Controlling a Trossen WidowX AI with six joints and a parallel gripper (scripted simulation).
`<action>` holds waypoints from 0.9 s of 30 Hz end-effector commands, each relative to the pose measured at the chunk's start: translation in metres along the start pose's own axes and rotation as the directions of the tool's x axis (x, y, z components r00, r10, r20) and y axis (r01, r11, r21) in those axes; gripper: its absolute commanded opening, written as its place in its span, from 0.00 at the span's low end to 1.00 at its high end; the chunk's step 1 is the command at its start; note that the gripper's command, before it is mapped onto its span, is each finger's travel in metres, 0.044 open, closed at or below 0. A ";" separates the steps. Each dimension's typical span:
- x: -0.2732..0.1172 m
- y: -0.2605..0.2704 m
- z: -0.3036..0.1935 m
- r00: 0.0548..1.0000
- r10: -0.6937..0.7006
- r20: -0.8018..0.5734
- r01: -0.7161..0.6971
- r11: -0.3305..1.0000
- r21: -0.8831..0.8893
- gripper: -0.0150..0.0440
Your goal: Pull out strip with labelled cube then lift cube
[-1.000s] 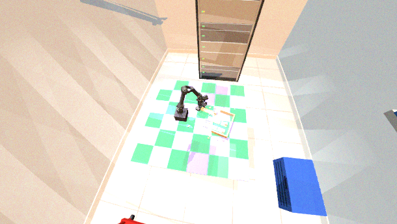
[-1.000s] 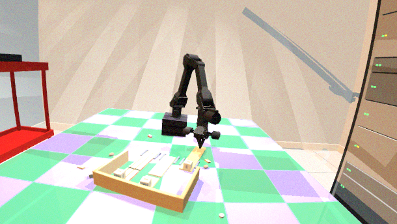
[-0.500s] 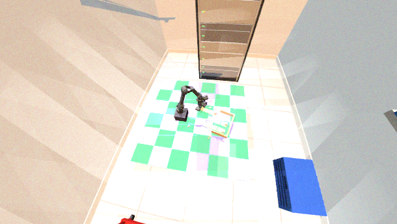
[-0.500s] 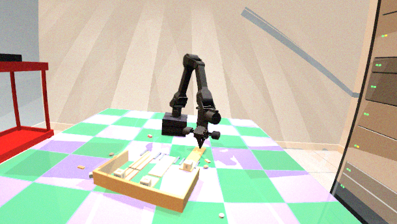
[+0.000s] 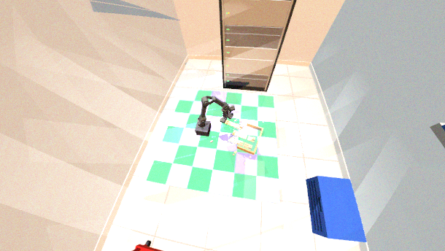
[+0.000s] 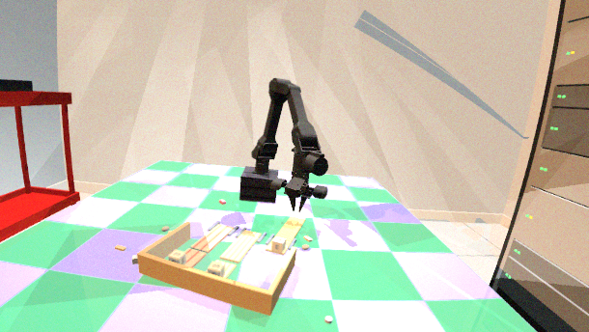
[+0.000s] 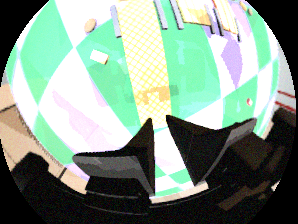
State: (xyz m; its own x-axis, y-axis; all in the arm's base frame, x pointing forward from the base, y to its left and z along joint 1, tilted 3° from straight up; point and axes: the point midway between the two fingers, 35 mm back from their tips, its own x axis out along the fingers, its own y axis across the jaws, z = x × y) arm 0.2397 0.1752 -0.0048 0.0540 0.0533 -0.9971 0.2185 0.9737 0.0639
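Note:
My gripper is partly open and empty, its tips over the near end of the yellow hatched strip. This strip looks unbroken and slopes out of the open side of the tray. A pale cube with a dark mark stands on its far part; the mark is too blurred to read. A middle strip and a reddish-edged strip lie farther right, each with a gap. One cube stands beyond the middle strip's gap, another cube beyond the reddish strip's gap.
A wooden-walled tray surrounds the cubes on three sides. Short grey guides flank the strips. Small loose chips lie about, one pale chip beside the hatched strip. A server rack and a red cart stand farther off.

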 end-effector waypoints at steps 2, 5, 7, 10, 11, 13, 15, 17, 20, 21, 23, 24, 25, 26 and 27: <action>-0.003 0.001 0.020 1.000 0.005 0.001 -0.005 1.000 0.013 0.61; -0.004 0.001 0.030 1.000 0.005 0.002 -0.005 1.000 0.013 0.74; -0.004 0.001 0.037 1.000 0.005 0.002 -0.005 1.000 0.013 0.83; -0.006 0.001 0.046 1.000 0.005 0.003 -0.005 1.000 0.013 0.97; -0.006 0.002 0.049 1.000 0.005 0.003 -0.005 1.000 0.013 1.00; -0.007 0.002 0.056 1.000 0.005 0.003 -0.005 1.000 0.013 1.00; -0.007 0.002 0.062 1.000 0.005 0.004 -0.005 1.000 0.013 1.00; -0.008 0.002 0.068 1.000 0.005 0.004 -0.005 1.000 0.013 1.00; -0.009 0.002 0.078 1.000 0.005 0.005 -0.005 1.000 0.013 1.00; -0.009 0.003 0.081 1.000 0.005 0.005 -0.005 1.000 0.013 1.00; -0.010 0.003 0.088 1.000 0.005 0.006 -0.005 1.000 0.013 1.00; -0.011 0.003 0.091 1.000 0.005 0.006 -0.005 1.000 0.013 1.00; -0.011 0.003 0.094 1.000 0.005 0.006 -0.005 1.000 0.013 1.00; -0.011 0.003 0.097 1.000 0.005 0.007 -0.005 1.000 0.013 1.00; -0.012 0.004 0.100 1.000 0.005 0.007 -0.005 1.000 0.013 1.00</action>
State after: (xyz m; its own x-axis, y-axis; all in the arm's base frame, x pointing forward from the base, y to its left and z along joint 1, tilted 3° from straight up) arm 0.3252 0.1578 0.0085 0.0597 0.0517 -0.9969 0.2342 0.9701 0.0644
